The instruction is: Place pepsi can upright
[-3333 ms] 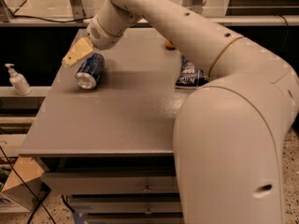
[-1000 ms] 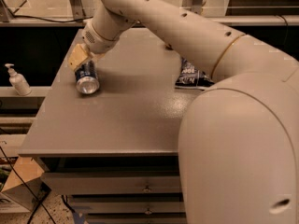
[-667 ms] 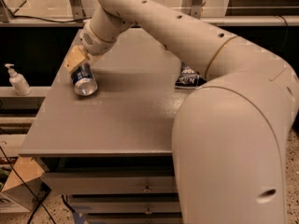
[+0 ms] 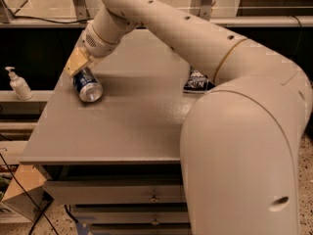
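Note:
The pepsi can (image 4: 88, 85) is a blue can with white markings. It is tilted on the left part of the grey table (image 4: 127, 126), with its silver end facing the front right. My gripper (image 4: 78, 63), with tan fingers (image 4: 77, 61), is at the can's far upper end and is shut on it. The big white arm reaches in from the lower right and crosses over the table's back.
A blue-and-white snack bag (image 4: 197, 80) lies at the table's right, partly hidden behind my arm. A white pump bottle (image 4: 19, 84) stands on a shelf to the left. Drawers (image 4: 151, 196) sit below the table top. A cardboard box (image 4: 17, 197) is on the floor at lower left.
The gripper and the can have shifted a little to the left and toward the front. The can's silver end now points more toward the camera.

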`<state>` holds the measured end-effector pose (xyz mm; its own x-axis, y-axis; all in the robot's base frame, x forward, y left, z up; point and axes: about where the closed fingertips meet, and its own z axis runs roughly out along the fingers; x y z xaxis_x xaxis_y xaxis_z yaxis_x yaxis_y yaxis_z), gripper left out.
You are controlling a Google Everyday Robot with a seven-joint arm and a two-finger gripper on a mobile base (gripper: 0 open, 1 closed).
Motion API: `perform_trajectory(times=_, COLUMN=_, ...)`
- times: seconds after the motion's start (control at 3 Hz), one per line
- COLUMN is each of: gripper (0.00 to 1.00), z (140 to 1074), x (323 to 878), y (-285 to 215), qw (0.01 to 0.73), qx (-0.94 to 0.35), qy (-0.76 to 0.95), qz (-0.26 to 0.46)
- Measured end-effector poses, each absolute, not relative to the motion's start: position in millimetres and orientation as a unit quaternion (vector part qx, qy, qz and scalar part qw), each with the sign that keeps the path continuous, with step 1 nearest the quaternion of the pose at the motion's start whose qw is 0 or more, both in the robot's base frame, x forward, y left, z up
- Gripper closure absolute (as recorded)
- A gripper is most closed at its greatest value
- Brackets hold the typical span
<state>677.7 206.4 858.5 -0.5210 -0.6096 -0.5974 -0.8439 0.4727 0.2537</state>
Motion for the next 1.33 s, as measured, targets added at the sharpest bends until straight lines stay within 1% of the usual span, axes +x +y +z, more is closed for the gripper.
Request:
perform_trajectory(times=0.33, gripper=1.0, z=864, x=678, y=209, qw=0.24, qx=-0.459, qy=0.807, qz=0.284)
perform_trajectory(times=0.67, gripper=1.0, z=877, x=677, y=207, qw=0.277, qx=-0.48, qy=0.775, qz=0.304)
perform_trajectory(times=1.0, gripper=1.0, z=900, x=677, y=193, qw=0.335, qx=-0.502, qy=0.736, qz=0.308)
perform_trajectory(times=1.33, gripper=1.0, z=922, x=675, y=170, qw=0.393, qx=-0.522, qy=0.7, qz=0.287)
